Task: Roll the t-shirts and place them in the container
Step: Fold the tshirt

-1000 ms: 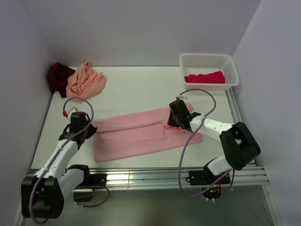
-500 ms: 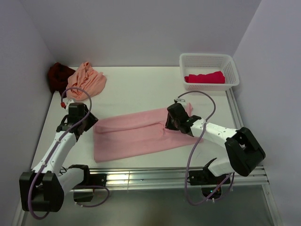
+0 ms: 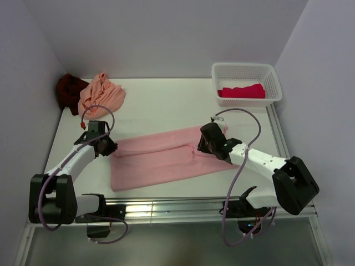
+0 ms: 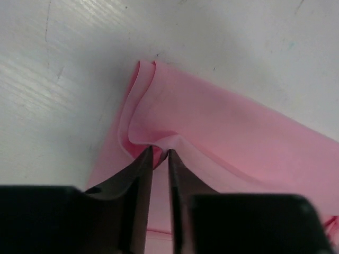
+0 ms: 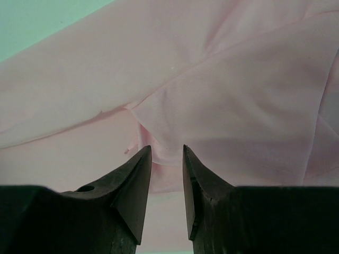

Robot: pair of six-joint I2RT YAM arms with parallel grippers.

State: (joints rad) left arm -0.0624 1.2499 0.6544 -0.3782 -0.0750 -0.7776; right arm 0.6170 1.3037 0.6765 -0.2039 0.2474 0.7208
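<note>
The table (image 3: 166,105) carries the pink t-shirt (image 3: 166,158) as a long folded band. Its long axis runs from the near left toward the far right, so a roll has to travel along that line, end to end. The peach-orange t-shirt (image 3: 101,94) and the maroon t-shirt (image 3: 69,91) lie bunched in the far left corner, well apart from the band. The red t-shirt (image 3: 241,90) sits in the white basket (image 3: 244,67) at the far right.

The left gripper (image 3: 105,147) is at the far corner of the band's left end. Its wrist view shows the jaws almost together, pinching a raised pucker of pink cloth. The right gripper (image 3: 206,145) is low over the band's right part, where a fold crosses (the cloth lies directly beneath and ahead of its tips). Its jaws stand a narrow gap apart, and no cloth is caught between them. Each arm is nearer its own end, and the pinched left end looks the likelier place to start the roll.
</note>
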